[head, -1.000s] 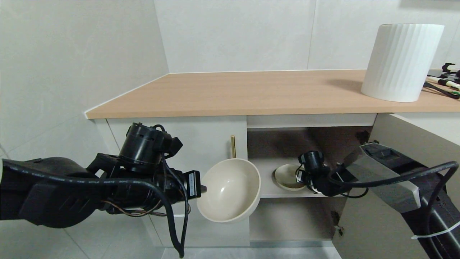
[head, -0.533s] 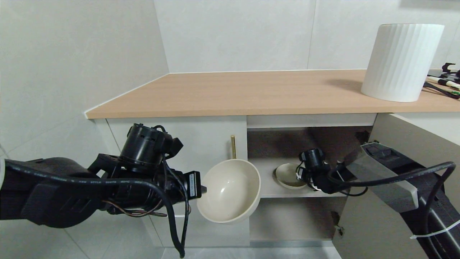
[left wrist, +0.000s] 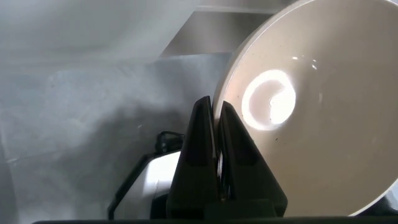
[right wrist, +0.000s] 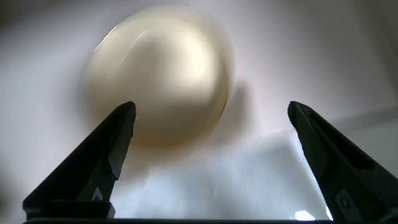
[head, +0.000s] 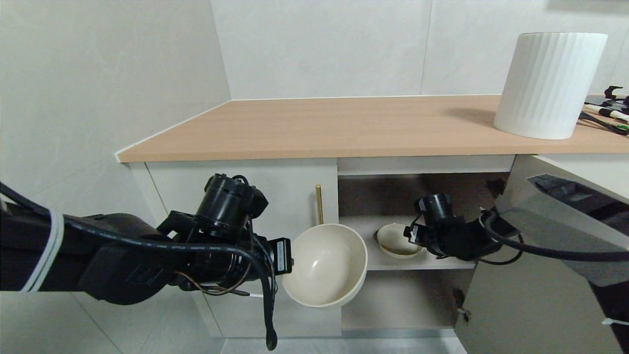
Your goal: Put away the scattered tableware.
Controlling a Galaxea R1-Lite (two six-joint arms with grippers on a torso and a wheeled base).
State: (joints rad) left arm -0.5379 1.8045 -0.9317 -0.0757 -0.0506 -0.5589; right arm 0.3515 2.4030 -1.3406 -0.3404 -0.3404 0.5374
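Large bowl (head: 325,265): smooth, glossy cream ceramic, round and deep, tipped so that its hollow faces the head camera. It hangs in the air before the cabinet, at 6 o'clock of the head view's centre, overlapping the right edge of the closed door (head: 275,191). The left gripper (head: 291,255) is clamped on its rim at 9 o'clock; in the wrist view the two black fingers (left wrist: 202,134) pinch the thin wall, one on either side, and a bright glare sits in the bowl's hollow.

Small bowl (head: 397,241): the same cream glaze, shallower, resting on the pale shelf (head: 417,264) inside the open compartment, at 2 o'clock of the large bowl. The right gripper (head: 412,235) is at its 3 o'clock edge with the fingers (right wrist: 99,155) spread wide apart; contact cannot be judged.

Surroundings: a slim brass handle (head: 319,202) stands upright at 12 o'clock of the large bowl. The matte wood-grain countertop (head: 344,128) overhangs the compartment. A ribbed white cylinder (head: 548,83) stands on it at 2 o'clock. The shelf's near edge between the two bowls lies bare.
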